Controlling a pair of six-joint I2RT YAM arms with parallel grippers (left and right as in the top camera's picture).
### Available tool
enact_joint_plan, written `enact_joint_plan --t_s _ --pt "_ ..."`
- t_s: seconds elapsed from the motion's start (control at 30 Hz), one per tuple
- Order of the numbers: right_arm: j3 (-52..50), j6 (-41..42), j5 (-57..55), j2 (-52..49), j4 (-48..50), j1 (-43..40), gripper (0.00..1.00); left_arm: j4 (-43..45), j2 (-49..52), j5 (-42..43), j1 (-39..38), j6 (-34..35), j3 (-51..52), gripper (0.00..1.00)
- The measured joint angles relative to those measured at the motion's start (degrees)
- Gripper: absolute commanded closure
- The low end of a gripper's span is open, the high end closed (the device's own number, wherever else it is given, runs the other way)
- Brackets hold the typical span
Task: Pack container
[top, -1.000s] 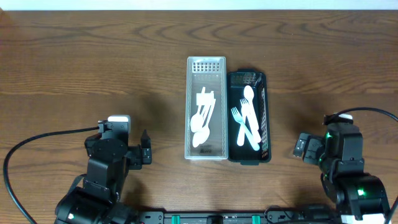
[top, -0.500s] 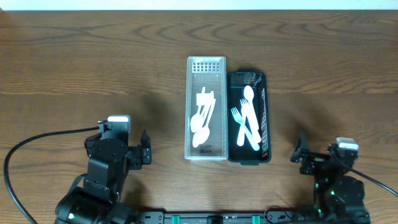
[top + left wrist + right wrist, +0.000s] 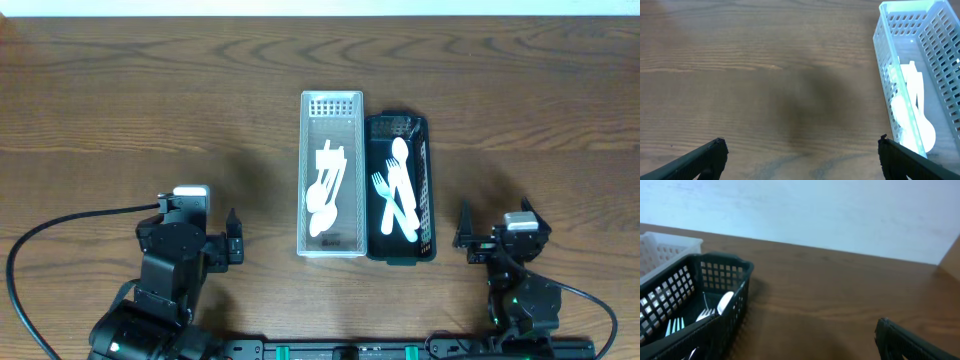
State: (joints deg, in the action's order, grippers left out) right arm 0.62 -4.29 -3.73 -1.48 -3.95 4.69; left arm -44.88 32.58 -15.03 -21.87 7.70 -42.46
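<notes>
A white slotted basket [image 3: 331, 105] holding white plastic spoons [image 3: 324, 195] stands mid-table, touching a black basket [image 3: 427, 190] with white forks and spoons [image 3: 397, 195]. The white basket also shows in the left wrist view [image 3: 890, 60], the black basket in the right wrist view [image 3: 715, 305]. My left gripper [image 3: 233, 240] is open and empty, left of the white basket; in its wrist view [image 3: 800, 160] it hovers over bare wood. My right gripper [image 3: 492, 232] is open and empty, right of the black basket near the front edge.
A pale wall rises behind the table in the right wrist view [image 3: 815, 210]. Black cables trail from both arms along the front edge [image 3: 60, 230].
My right arm has moved slightly toward the baskets and turned, its gripper now low beside the black basket. The left arm and both baskets have not moved.
</notes>
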Motion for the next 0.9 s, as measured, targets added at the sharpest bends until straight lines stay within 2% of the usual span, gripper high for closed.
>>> enact_joint_plan --t_s 0.9 --pt "0.0 -1.4 0.3 0.1 0.0 0.0 0.01 -0.1 0.0 0.0 0.0 0.0 0.0 0.02"
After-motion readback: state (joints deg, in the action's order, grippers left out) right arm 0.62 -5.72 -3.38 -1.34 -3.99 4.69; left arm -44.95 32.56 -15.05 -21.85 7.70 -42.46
